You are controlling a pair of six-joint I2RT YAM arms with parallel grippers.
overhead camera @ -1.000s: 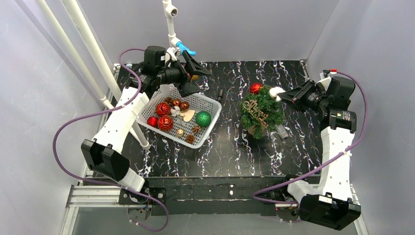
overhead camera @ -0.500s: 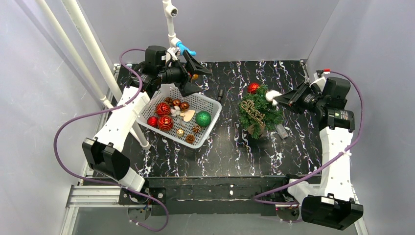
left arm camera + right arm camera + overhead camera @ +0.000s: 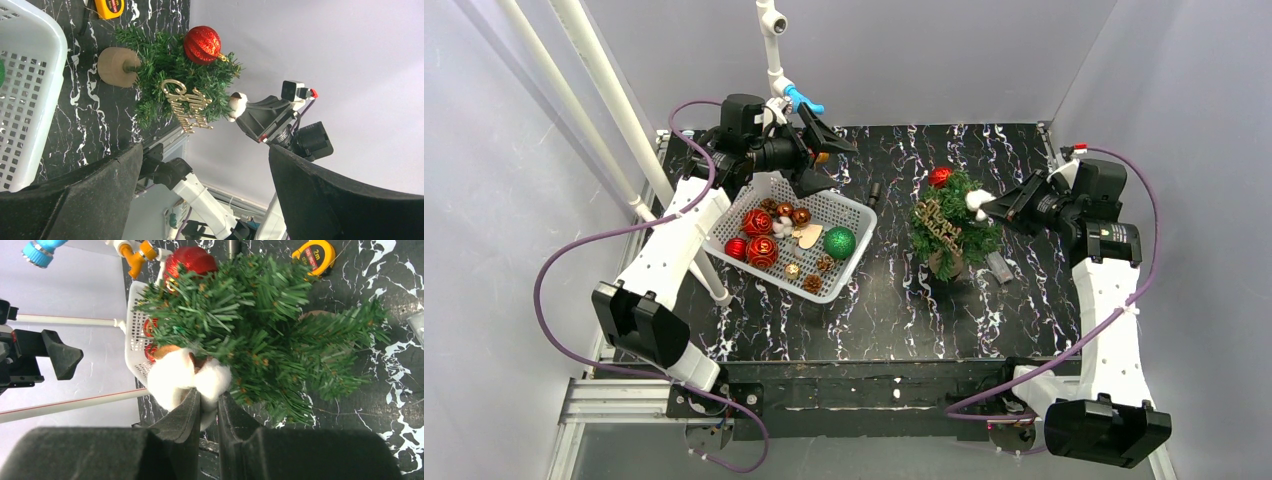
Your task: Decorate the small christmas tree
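The small christmas tree [image 3: 952, 226] stands right of centre on the black marbled table, with a red ball [image 3: 940, 177] near its top and a gold script sign [image 3: 937, 218] on its left side. It also shows in the left wrist view [image 3: 175, 75] and the right wrist view [image 3: 270, 325]. My right gripper [image 3: 986, 205] is shut on a white cotton ornament [image 3: 187, 377] and presses it into the tree's right branches. My left gripper [image 3: 824, 150] hangs open and empty above the far edge of the white basket [image 3: 856, 203].
The basket holds red balls [image 3: 760, 250], a shiny green ball [image 3: 839, 242], pine cones and a heart. A yellow tape measure [image 3: 320, 252] lies behind the tree. A small grey object [image 3: 999, 268] lies right of the tree base. White poles stand at left.
My right gripper has moved left with the white cotton ornament, pushing into the tree, which has shifted and tilted slightly left. The left arm has not moved.
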